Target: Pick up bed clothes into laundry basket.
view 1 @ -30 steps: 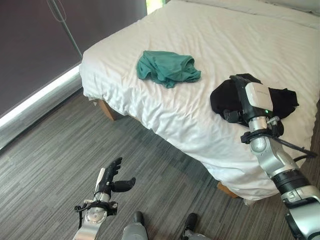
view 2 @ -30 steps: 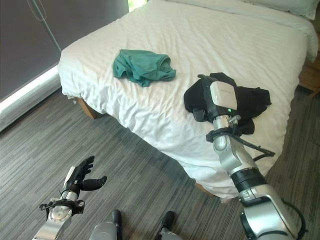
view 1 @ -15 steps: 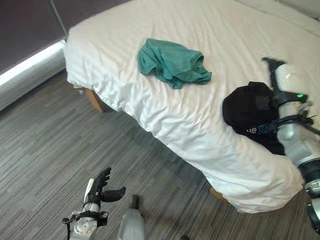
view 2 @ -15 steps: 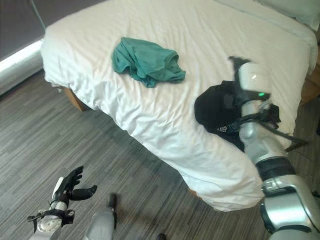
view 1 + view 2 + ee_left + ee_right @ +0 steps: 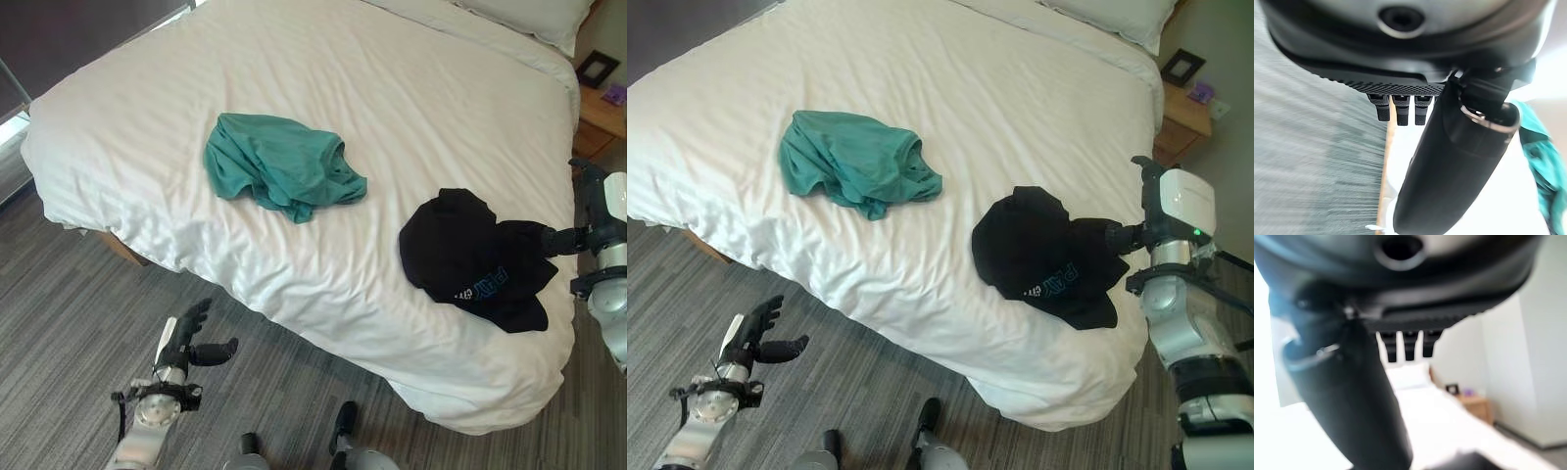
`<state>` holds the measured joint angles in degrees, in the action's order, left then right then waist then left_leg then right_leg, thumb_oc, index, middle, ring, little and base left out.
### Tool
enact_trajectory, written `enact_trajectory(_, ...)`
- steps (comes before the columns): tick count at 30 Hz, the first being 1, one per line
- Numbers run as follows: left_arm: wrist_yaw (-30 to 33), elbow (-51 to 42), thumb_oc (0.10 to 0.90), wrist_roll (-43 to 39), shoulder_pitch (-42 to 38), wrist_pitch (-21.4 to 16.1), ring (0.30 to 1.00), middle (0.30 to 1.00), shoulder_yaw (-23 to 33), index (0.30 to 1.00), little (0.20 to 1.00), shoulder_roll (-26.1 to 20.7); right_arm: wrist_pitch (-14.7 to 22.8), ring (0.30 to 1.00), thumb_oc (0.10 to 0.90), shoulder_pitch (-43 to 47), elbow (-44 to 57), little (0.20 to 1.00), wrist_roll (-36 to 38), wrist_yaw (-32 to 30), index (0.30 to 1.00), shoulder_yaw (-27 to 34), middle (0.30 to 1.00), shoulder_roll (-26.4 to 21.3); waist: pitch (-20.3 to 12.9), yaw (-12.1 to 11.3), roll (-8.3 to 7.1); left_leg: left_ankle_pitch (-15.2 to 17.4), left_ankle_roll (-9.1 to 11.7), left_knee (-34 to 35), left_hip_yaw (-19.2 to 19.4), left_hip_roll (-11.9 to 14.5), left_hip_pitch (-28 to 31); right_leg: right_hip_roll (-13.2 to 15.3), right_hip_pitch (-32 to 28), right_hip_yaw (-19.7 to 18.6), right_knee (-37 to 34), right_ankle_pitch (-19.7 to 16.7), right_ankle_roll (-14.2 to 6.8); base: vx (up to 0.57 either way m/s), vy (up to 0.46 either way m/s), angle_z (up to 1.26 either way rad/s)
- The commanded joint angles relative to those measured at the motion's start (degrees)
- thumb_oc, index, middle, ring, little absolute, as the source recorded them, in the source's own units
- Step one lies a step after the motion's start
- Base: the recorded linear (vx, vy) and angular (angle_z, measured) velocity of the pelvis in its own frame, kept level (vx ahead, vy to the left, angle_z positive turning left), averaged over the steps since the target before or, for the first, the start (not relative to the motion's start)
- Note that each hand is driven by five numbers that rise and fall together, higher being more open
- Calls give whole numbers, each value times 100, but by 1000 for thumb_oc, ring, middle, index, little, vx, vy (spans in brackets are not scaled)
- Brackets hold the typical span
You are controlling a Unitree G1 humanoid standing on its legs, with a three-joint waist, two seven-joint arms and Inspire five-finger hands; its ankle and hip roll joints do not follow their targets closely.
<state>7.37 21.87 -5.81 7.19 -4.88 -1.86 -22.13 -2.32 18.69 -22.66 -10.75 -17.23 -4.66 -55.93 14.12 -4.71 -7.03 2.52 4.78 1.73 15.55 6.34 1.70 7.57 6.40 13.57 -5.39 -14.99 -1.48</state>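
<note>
Only the black top (image 5: 1043,259), near the bed's (image 5: 1019,98) right edge, bears pale lettering, and it is too small to read.

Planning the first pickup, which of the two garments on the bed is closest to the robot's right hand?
The black garment: it lies right by the right hand at the bed's edge. The teal garment lies farther away.

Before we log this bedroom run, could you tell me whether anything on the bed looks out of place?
Yes: two crumpled garments lie on the white bed, a teal shirt mid-bed and a black shirt near its right edge beside the right hand.
</note>
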Motion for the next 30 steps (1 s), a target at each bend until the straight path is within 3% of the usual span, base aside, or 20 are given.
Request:
enact_trajectory(1,-37,-232,800,-69,228,-231,900,900,-10,900,900,-146,358,900,800,355,673,900,24,25,900,264,900,43,-438,-115,-146,-530,129,327,-2,309,-250,327,-866,177,39,1120,-1054,114,-31,-9)
enact_trajectory(5,-92,-88,800,-71,285,-180,900,900,-11,900,900,-61,318,900,800,373,803,900,-228,256,900,-56,900,315,-477,-137,-81,-510,149,327,34,338,-153,352,-939,138,39,1158,-1044,78,-22,-8)
enact_trajectory(7,-114,14,800,-47,238,-148,900,900,-139,900,900,-23,271,900,800,608,534,900,-192,371,900,-540,900,818,-474,-167,9,-508,172,327,34,352,-117,350,-985,110,39,1199,-1023,59,-23,3)
enact_trajectory(9,-121,50,800,-33,227,-140,900,900,-161,900,900,-10,252,900,800,636,403,900,-183,400,900,-657,900,962,-468,-165,28,-510,177,327,28,356,-123,352,-994,118,39,1209,-1018,0,0,0)
enact_trajectory(11,-113,406,800,-49,164,-77,900,900,-201,900,900,55,184,900,800,645,-255,900,57,489,900,-900,900,1422,-455,-198,108,-520,192,327,-8,363,-140,350,-1030,144,39,1243,-1001,19,-26,5)
enact_trajectory(12,-112,422,800,-51,156,-87,900,900,-192,900,900,53,203,900,800,680,-294,900,66,479,900,-926,900,1433,-450,-183,103,-519,194,327,-14,364,-139,350,-1035,150,39,1247,-1001,41,-31,5)
enact_trajectory(14,-80,1344,800,71,16,43,900,900,-172,900,900,86,136,900,800,777,-1291,900,387,659,900,-1147,900,1919,-454,-246,182,-498,215,327,-48,359,-86,364,-1119,200,39,1285,-1001,65,-36,8)
enact_trajectory(15,-79,1356,800,70,3,36,900,900,-168,900,900,87,144,841,761,796,-1306,841,390,657,841,-1152,841,1921,-456,-241,179,-520,211,327,-50,358,-109,364,-1097,200,39,1268,-996,58,-32,11)
enact_trajectory(16,20,2099,800,104,-130,118,900,900,-159,900,900,115,114,542,562,984,-1789,542,564,740,542,-1248,542,2084,-478,-274,217,-543,227,327,-73,355,-125,358,-1087,209,39,1279,-995,23,-20,10)
enact_trajectory(17,23,2122,800,102,-149,105,900,900,-157,900,900,118,125,309,406,1007,-1811,309,569,737,309,-1258,309,2087,-472,-270,217,-543,228,327,-73,356,-127,357,-1086,210,39,1280,-995,66,-30,7)
enact_trajectory(18,147,2955,800,149,-321,154,900,900,-140,900,900,134,142,300,400,1327,-2231,300,571,778,300,-1424,300,2181,-453,-310,261,-547,252,327,-96,351,-117,356,-1095,206,39,1302,-1002,24,-11,4)
enact_trajectory(22,279,4105,800,129,-478,225,900,900,15,900,900,105,230,300,400,1870,-2141,300,452,831,300,-1704,300,1989,-453,-330,284,-588,298,327,-103,361,-179,367,-1045,231,39,1285,-1021,18,-11,7)
enact_trajectory(27,333,4498,800,153,-556,206,900,900,86,900,900,90,333,300,400,2116,-1786,300,407,779,300,-1828,300,1721,-483,-286,302,-615,317,327,-114,368,-241,370,-987,239,39,1254,-1030,1,3,1)
enact_trajectory(28,384,4838,800,84,-499,214,900,900,261,900,900,15,484,300,400,2665,-1324,300,453,636,300,-1915,300,1028,-525,-264,271,-582,350,327,-101,375,-178,360,-1042,233,39,1274,-1044,0,0,0)
enact_trajectory(30,413,4933,800,61,-490,221,900,900,329,900,900,-13,508,300,400,2864,-1191,300,532,575,300,-1891,300,755,-530,-248,257,-576,358,327,-102,378,-146,356,-1075,246,39,1272,-1048,21,25,4)
